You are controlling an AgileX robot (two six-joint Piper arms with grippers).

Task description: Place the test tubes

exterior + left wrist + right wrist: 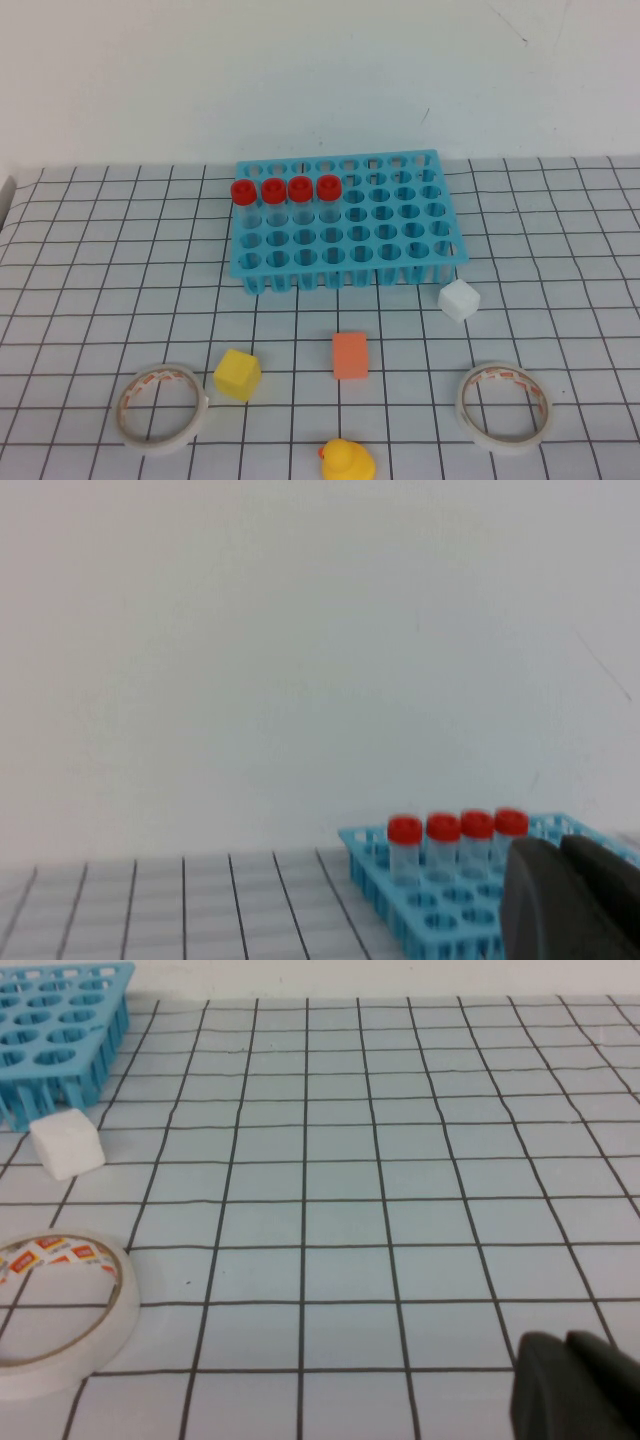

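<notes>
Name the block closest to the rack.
The white cube, beside the rack's front-right corner; yellow block and orange block sit farther off. Shut: left claw, right claw, outside the high view.

Near edge of table [560, 300]: yellow duck [347, 463] cut off by high view's edge, lower body unseen. In left wrist view, left claw [562, 865] shows only as dark blurred tips, rest cut off; it hides part of blue rack [430, 920], which also runs past edge. Blurred test tubes [458, 842]: contents cannot tell. In right wrist view, right claw [568, 1360] shows tips only, rest out of frame. Same view: rack and tape roll [122, 1295] each cut off by edge.
</notes>
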